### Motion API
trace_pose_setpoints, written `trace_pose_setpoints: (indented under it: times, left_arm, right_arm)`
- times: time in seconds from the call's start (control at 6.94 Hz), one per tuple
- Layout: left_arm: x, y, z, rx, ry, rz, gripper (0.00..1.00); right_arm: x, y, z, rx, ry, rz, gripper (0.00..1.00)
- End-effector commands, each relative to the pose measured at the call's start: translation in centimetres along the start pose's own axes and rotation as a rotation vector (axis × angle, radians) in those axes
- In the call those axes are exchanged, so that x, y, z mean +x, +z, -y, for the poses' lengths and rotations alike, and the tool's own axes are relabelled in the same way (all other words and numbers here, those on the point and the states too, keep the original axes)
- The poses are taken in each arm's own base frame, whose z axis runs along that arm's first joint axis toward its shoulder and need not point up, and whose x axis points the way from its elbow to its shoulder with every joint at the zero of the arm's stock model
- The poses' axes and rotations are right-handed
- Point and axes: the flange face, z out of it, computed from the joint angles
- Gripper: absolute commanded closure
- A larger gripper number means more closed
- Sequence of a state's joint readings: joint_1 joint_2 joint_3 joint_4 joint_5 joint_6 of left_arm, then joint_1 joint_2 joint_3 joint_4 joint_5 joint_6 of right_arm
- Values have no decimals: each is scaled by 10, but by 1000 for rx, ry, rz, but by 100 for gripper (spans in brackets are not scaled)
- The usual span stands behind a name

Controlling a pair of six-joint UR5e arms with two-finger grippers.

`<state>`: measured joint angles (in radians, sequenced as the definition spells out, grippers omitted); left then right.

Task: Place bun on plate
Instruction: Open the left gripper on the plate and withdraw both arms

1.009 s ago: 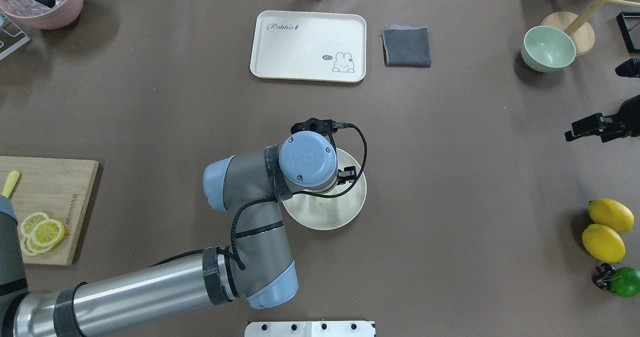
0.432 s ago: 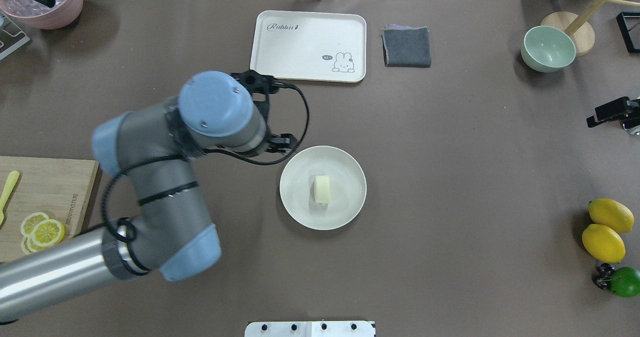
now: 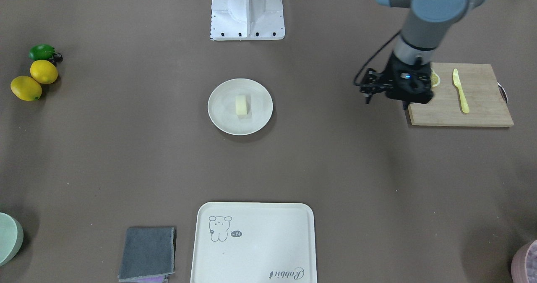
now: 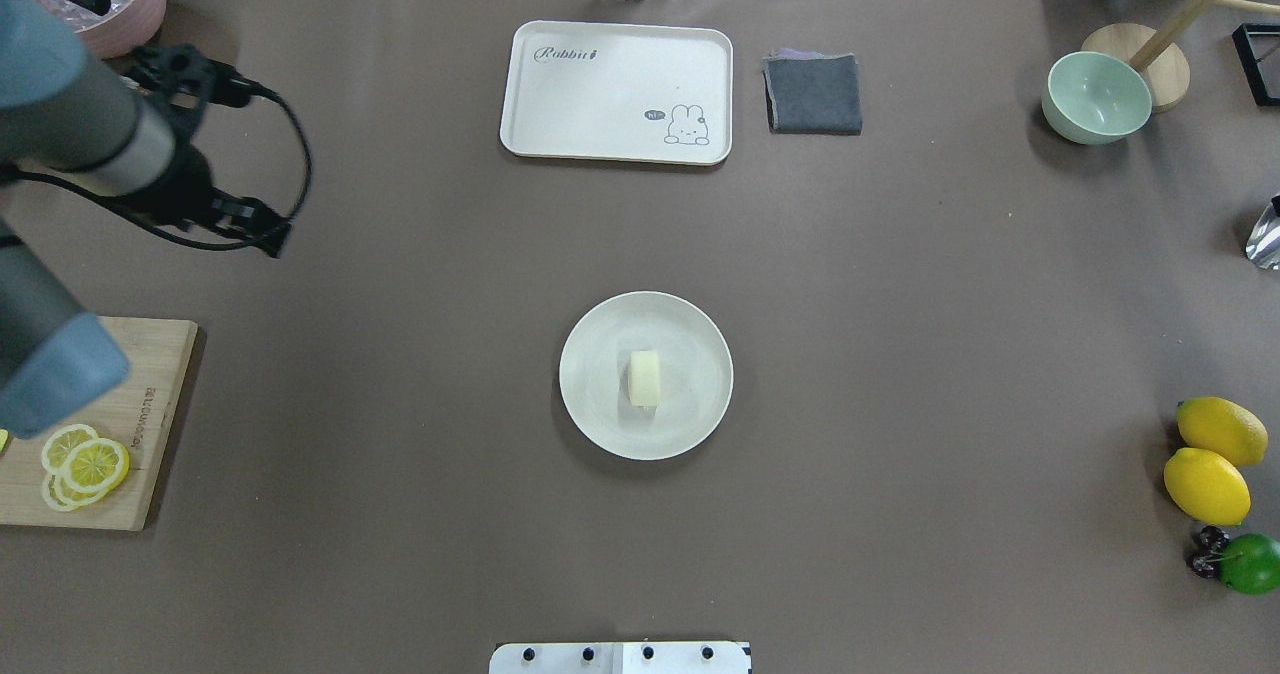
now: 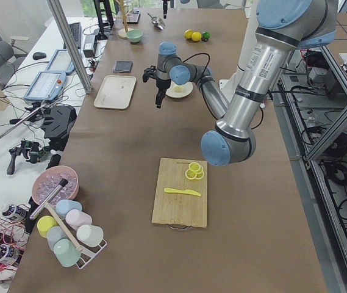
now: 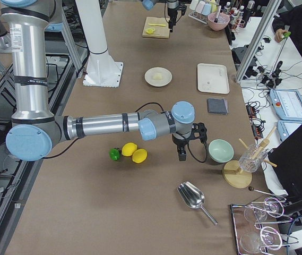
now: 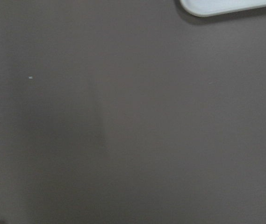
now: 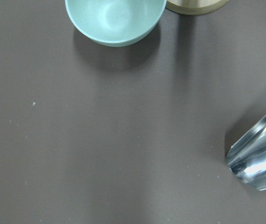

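Observation:
The bun (image 4: pixel 645 378) (image 3: pixel 241 105), a small pale cream block, lies near the middle of the round cream-white plate (image 4: pixel 600 424) (image 3: pixel 222 123) at the table's centre, with nothing touching it. My left gripper (image 3: pixel 413 97) (image 5: pixel 158 102) hangs high over the table's left side, far from the plate, by the cutting board's corner. Its fingers point down under the black wrist, and they are wide open. My right gripper (image 6: pixel 181 155) shows only in the exterior right view, high beside the green bowl, and it is wide open.
A cream tray (image 4: pixel 617 92) and a grey cloth (image 4: pixel 813 94) lie at the back. A green bowl (image 4: pixel 1096 97), a metal scoop (image 8: pixel 259 158), two lemons (image 4: pixel 1210 459) and a lime (image 4: pixel 1250 564) sit on the right. The cutting board (image 4: pixel 120 374) with lemon slices (image 4: pixel 85 459) is on the left.
My left arm rose off the plate and swung left and back, leaving the bun on the plate. The right gripper drew out of the overhead view at the right edge.

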<state>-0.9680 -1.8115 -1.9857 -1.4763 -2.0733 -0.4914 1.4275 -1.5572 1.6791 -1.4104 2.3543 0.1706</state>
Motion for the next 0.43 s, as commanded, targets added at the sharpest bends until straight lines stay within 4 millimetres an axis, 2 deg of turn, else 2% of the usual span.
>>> trace_pose_setpoints:
  times: [0.0,0.14,0.29]
  left_arm:
    - [-213,-31,-65,-43,113,-14,2]
    - [-286,-19,-89,-71,124,-66,2]
    - [-322,3,-113,-111,115,-81,2]
  right_arm:
    - [23,-16,-4,-10,-63,-15,0]
    - [26,-14,-7,-13,-64,-14,0]
    - [27,-15,-9,-13,-67,-12,0]
